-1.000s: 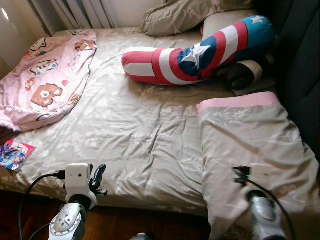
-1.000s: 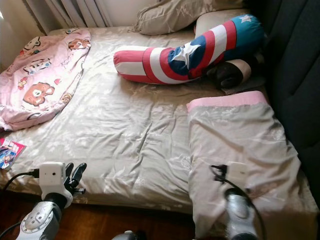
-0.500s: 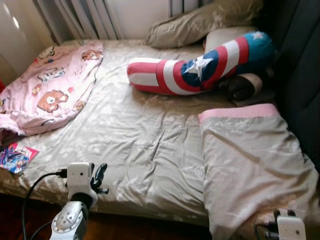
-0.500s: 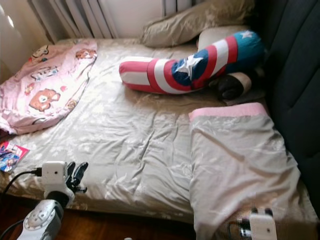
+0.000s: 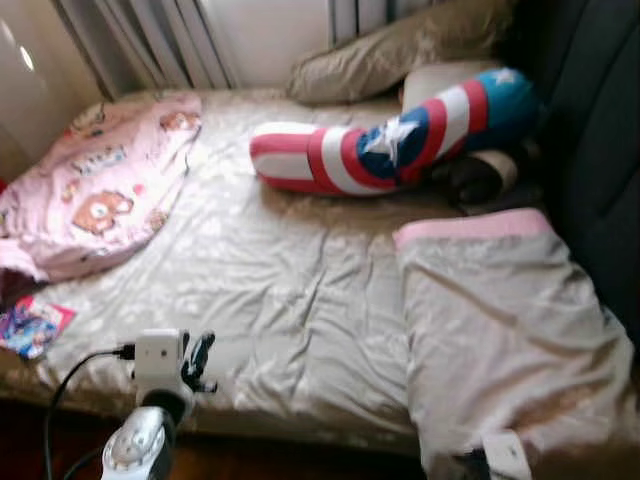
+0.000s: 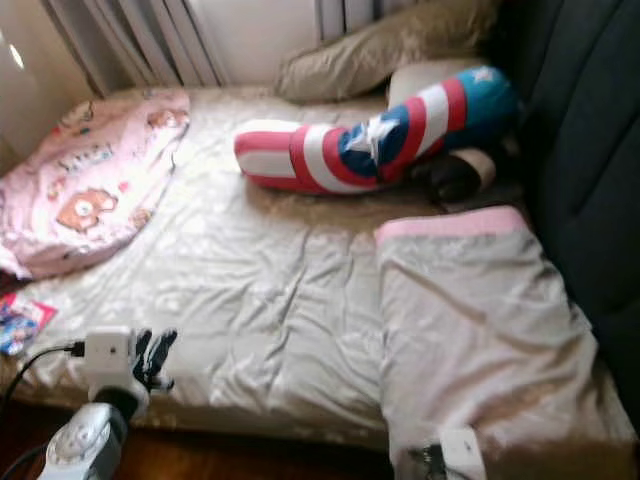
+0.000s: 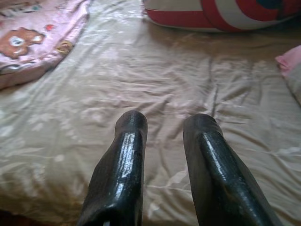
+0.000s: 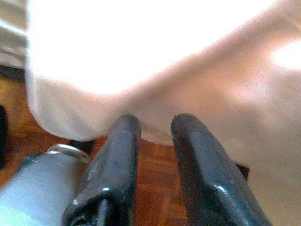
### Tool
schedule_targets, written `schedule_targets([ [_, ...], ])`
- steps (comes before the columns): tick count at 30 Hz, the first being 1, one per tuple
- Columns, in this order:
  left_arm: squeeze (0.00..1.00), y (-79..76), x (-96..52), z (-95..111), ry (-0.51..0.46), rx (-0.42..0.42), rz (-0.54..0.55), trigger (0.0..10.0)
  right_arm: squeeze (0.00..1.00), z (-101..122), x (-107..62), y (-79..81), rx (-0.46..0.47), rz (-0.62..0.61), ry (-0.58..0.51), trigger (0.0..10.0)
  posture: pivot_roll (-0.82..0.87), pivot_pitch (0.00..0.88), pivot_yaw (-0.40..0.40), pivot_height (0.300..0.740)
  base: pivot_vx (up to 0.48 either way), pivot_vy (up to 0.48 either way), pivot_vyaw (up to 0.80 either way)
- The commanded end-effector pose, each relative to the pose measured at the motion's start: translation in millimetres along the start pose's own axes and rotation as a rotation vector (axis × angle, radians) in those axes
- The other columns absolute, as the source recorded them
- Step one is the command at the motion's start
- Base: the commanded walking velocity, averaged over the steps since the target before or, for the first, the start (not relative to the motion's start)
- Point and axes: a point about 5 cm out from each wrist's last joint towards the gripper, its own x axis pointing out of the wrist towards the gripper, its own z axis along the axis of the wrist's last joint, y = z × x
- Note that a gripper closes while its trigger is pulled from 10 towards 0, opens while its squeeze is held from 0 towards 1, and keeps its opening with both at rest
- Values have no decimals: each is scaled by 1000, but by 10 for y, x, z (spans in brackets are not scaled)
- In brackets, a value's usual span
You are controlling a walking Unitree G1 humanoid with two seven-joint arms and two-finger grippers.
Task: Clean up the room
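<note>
Beige bed carries no legible writing; left gripper and right gripper jaws parted, empty.

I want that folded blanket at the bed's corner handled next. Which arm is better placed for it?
Probably the right. The right gripper sits low at the hanging edge of the blanket, fingers open and nothing between them. The left gripper hovers open over the bare sheet, well to the blanket's left.

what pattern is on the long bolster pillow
Red and white stripes, with a blue section and white stars; the bolster shows best in the left eye view.
</note>
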Motion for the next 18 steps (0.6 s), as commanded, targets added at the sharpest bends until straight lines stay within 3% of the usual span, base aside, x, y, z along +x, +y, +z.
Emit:
schedule_targets([
  [1,0,44,-52,20,4,31,3,10000,0,-152,-7,76,-21,21,82,10000,166,127,90,740,0,0,0],
  [6,0,136,-185,12,23,47,26,10000,0,-21,42,69,-66,-10,94,10000,183,166,94,740,0,0,0],
  [12,0,134,-285,-22,45,49,27,10000,0,-225,10,-85,-93,-68,150,10000,186,203,100,740,0,0,0],
  [14,0,105,-329,-18,52,49,21,10000,0,-309,-10,-123,-46,-77,161,10000,196,221,104,740,0,0,0],
  [18,0,85,-361,9,54,48,18,10000,0,-254,3,-104,34,-64,120,10000,204,239,108,740,0,0,0],
])
